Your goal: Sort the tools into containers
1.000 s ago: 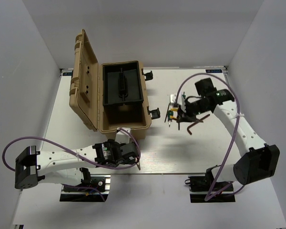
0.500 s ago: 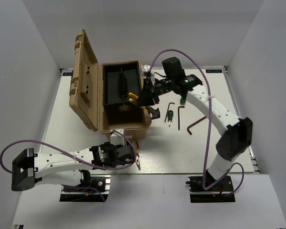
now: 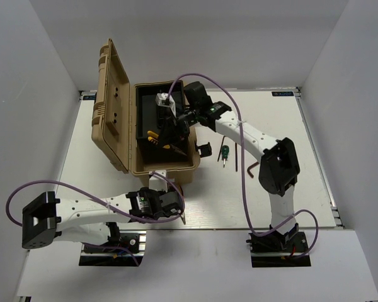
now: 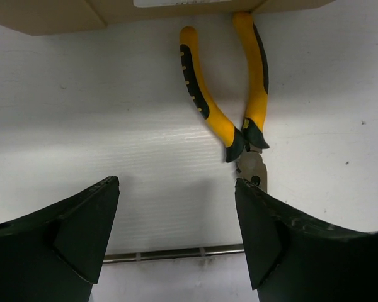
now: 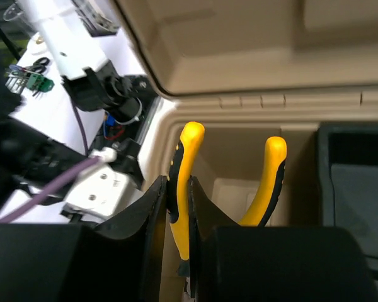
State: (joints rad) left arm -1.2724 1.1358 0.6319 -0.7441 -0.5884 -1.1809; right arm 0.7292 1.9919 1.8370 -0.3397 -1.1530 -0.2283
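Observation:
My right gripper [image 3: 166, 130] is over the open tan toolbox [image 3: 166, 168], shut on one handle of yellow-and-black pliers [image 3: 152, 135]. In the right wrist view the fingers [image 5: 152, 214] clamp the left handle of these pliers [image 5: 188, 163] and the other handle hangs free above the box floor. My left gripper [image 3: 176, 206] is open and empty in front of the box. In the left wrist view the left gripper [image 4: 176, 189] hovers just short of a second pair of yellow pliers [image 4: 230, 107] lying on the table. A green-handled screwdriver [image 3: 225, 153] and three hex keys [image 3: 237, 157] [image 3: 254, 168] lie right of the box.
The toolbox lid [image 3: 110, 107] stands open at the left, and a black tray [image 3: 160, 113] fills the box's far half. The box's front wall [image 4: 50, 16] is just beyond the second pliers. A metal rail [image 4: 176, 253] marks the table's near edge. White walls enclose the table.
My right arm has swung left from the tools on the table, carrying the pliers over the toolbox and into its opening. My left arm has shifted only slightly.

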